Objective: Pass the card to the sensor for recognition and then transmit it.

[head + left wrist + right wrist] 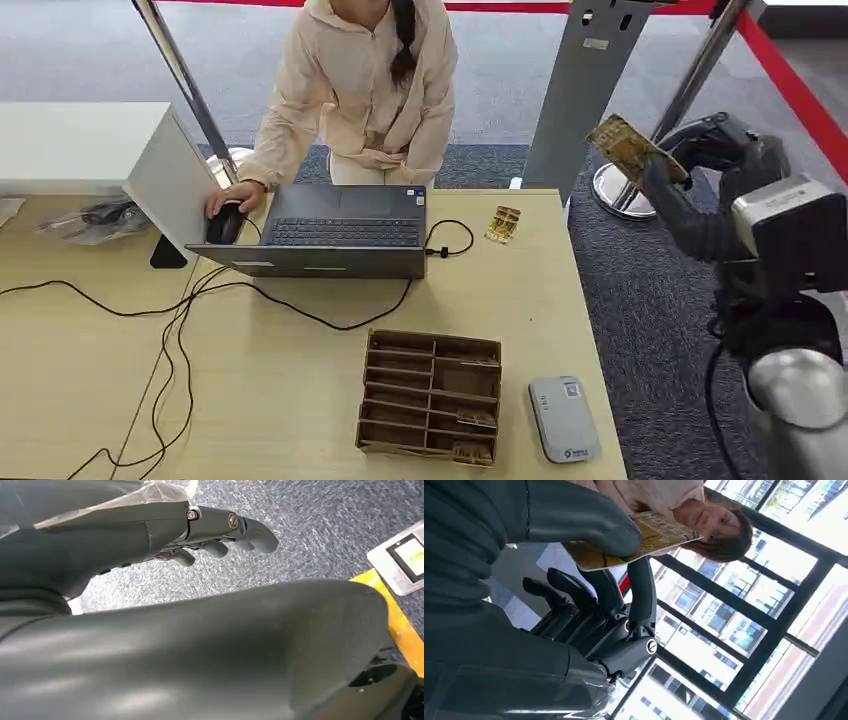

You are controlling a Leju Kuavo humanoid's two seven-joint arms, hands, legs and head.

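Right hand [668, 172] pinches yellow printed card [626, 145], raised far right, off the table. Grey-white sensor pad [563, 418] near right: scan and handover likely pending. Left hand [220, 535] empty, fingers loosely apart.

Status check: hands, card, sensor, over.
Right hand pinches card, raised off the table's right edge. Left hand hangs empty over carpet. Sensor on table, nothing over it.

Wooden table [300, 400]: laptop [330, 235], card organizer [430, 397], sensor [563, 418].
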